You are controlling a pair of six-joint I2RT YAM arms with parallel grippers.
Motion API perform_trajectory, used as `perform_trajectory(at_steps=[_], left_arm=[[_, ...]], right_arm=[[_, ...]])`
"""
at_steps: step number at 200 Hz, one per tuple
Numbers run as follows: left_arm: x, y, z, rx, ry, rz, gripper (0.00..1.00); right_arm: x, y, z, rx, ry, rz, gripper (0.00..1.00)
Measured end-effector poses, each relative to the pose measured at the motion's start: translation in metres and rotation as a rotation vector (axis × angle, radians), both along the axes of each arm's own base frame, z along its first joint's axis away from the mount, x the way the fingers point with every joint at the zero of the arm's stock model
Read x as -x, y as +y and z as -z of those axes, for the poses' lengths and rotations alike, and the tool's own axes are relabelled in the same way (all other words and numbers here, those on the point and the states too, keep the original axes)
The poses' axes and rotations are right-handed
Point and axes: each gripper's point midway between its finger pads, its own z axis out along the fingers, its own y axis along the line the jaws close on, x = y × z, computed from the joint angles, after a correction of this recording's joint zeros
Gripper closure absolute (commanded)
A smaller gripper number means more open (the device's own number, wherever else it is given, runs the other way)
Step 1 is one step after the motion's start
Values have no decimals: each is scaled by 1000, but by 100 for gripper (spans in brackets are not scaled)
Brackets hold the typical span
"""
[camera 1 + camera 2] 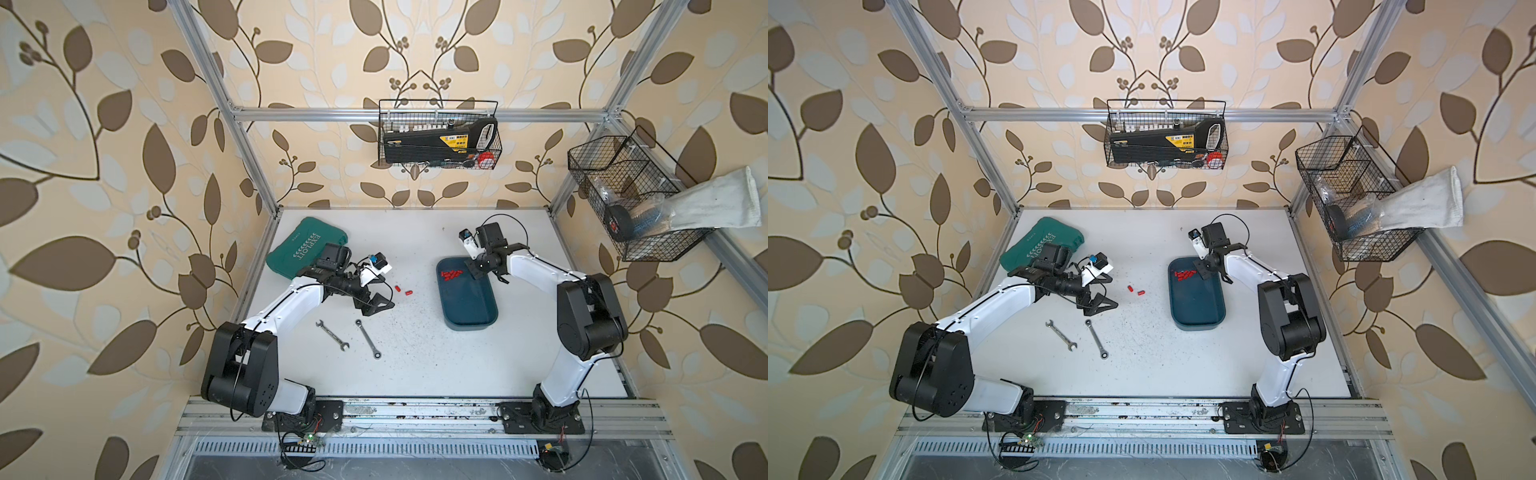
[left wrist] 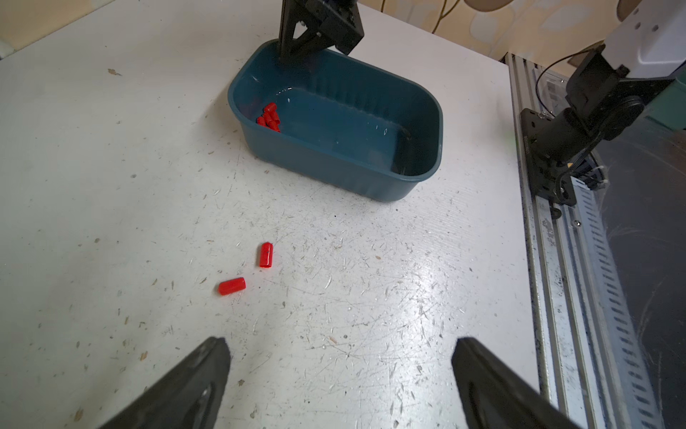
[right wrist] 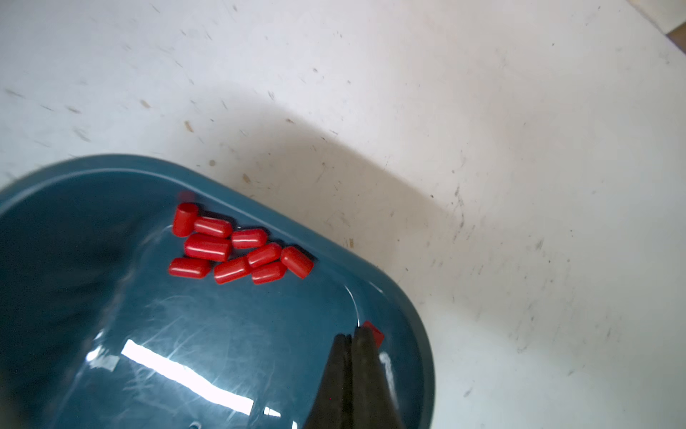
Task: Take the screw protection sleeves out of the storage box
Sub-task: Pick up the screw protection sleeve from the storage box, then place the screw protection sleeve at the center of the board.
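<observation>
Two out: two small bright red plastic cylinder screw protection sleeves (image 2: pixel 266 254) lie on the scuffed white surface (image 2: pixel 111 185), just beside each other but not touching, clear of the shallow dark teal plastic storage box (image 2: pixel 334 185).
Box: the storage box has rounded corners and no lid, and sits flat on the surface by the right arm.
Inside box: nine red sleeves (image 3: pixel 237 252) are bunched together, touching, against the wall at one end. Rest of the floor is bare and glossy.
Right fingers: the right fingers (image 3: pixel 358 367) are pressed together, down inside the box near a corner and apart from the bunch. A bit of red, the pinched sleeve (image 3: pixel 374 333), shows at their tips. It looks gripped, but most of it is hidden.
Left fingers: the left fingers (image 2: pixel 185 386) are spread wide and hold nothing, hovering over the surface just short of the two loose sleeves.
Progress: early, judging by the count. Two are done, one seemingly in hand, nine to go.
Next: probably lift the pinched sleeve over the rim and drop it near the loose pair.
Risk: tiny round caps, could slip out or roll off.
Clutter: a green plastic tool case (image 1: pixel 307 245) and two steel wrenches (image 1: pixel 331 335) lie on the left arm's side, not involved.
</observation>
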Motion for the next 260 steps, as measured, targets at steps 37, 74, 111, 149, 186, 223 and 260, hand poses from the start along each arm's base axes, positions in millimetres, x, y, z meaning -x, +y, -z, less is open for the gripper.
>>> perform_trajectory(at_steps=[37,74,111,149,186,223,260], left_arm=[[1,5,1,-4,15,-8,1],[-8,24,0,10,40,-66,1],[-20,45,-3,15,35,-139,1],[-26,55,-7,17,27,-172,1],[-26,56,-9,18,22,-176,1],[-25,56,-9,18,27,-176,1],[-24,56,-10,18,25,-176,1]], right_arm=[[28,27,-25,-166,41,-168,100],[67,77,-56,-359,121,-380,100],[80,130,-75,-420,139,-529,100],[71,178,-46,-376,194,-579,100],[59,205,5,-279,247,-561,100],[44,219,36,-207,260,-523,100],[28,225,52,-168,253,-495,94]])
